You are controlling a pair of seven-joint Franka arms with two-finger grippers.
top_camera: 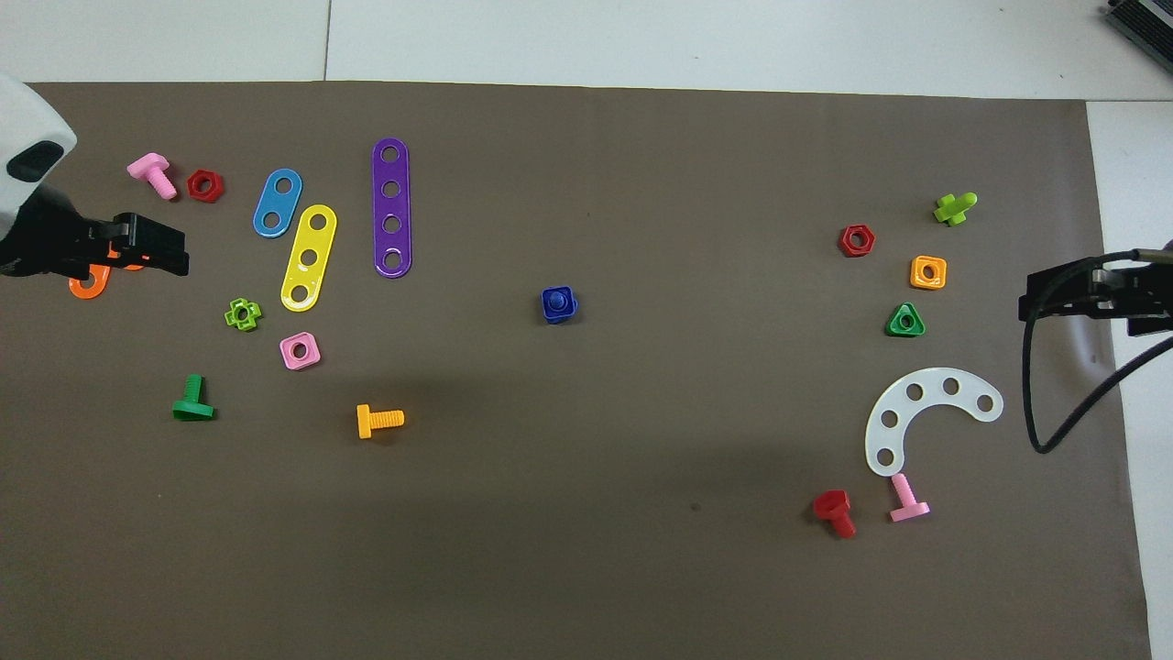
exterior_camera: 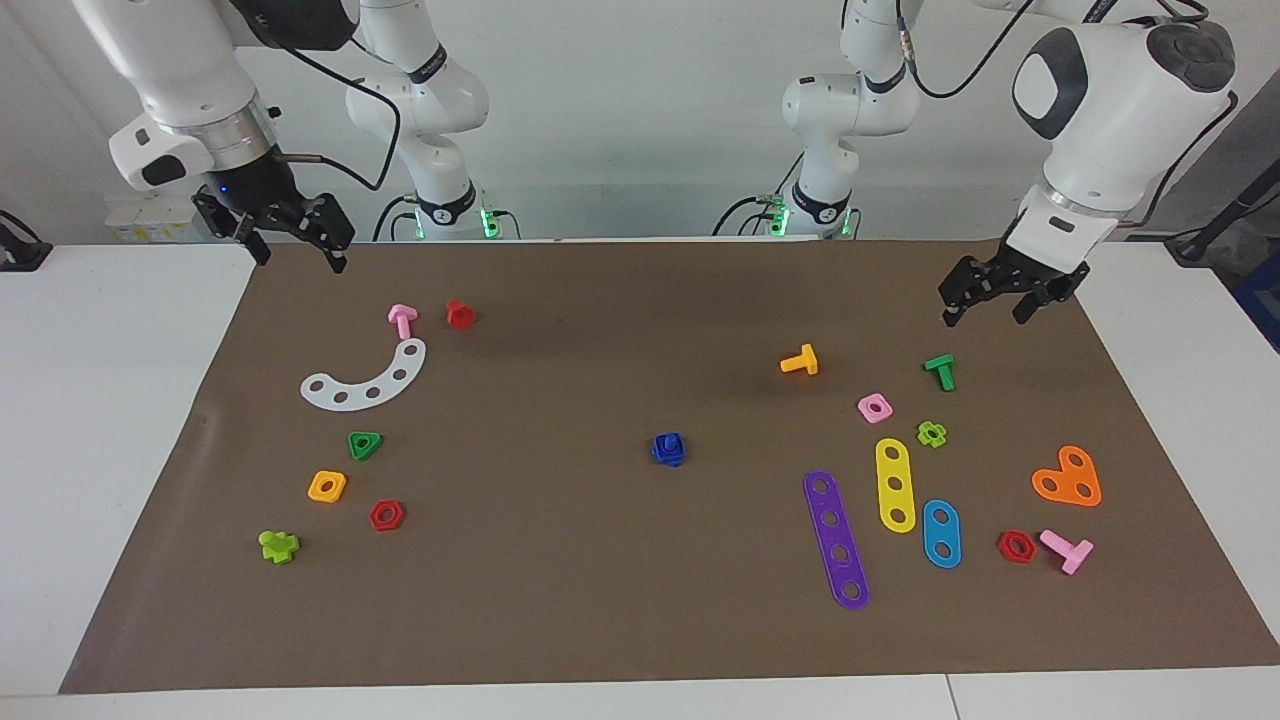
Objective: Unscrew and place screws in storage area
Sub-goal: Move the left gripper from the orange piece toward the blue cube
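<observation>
The dark-blue bolt sits screwed into its dark-blue square nut (exterior_camera: 668, 449) near the middle of the brown mat (exterior_camera: 600, 600); the pair also shows in the overhead view (top_camera: 559, 303). My left gripper (exterior_camera: 985, 314) is open and empty, raised over the mat's edge at the left arm's end, above the orange heart plate; it also shows in the overhead view (top_camera: 170, 249). My right gripper (exterior_camera: 300, 262) is open and empty, raised over the mat's edge at the right arm's end (top_camera: 1028, 295). Both are well away from the blue pair.
Toward the left arm's end lie purple (exterior_camera: 836, 540), yellow (exterior_camera: 894, 484) and blue (exterior_camera: 941, 533) strips, an orange heart plate (exterior_camera: 1067, 478), and orange (exterior_camera: 800, 360) and pink (exterior_camera: 1067, 549) bolts. Toward the right arm's end lie a white arc (exterior_camera: 365, 378), a green triangular nut (exterior_camera: 365, 445) and other nuts.
</observation>
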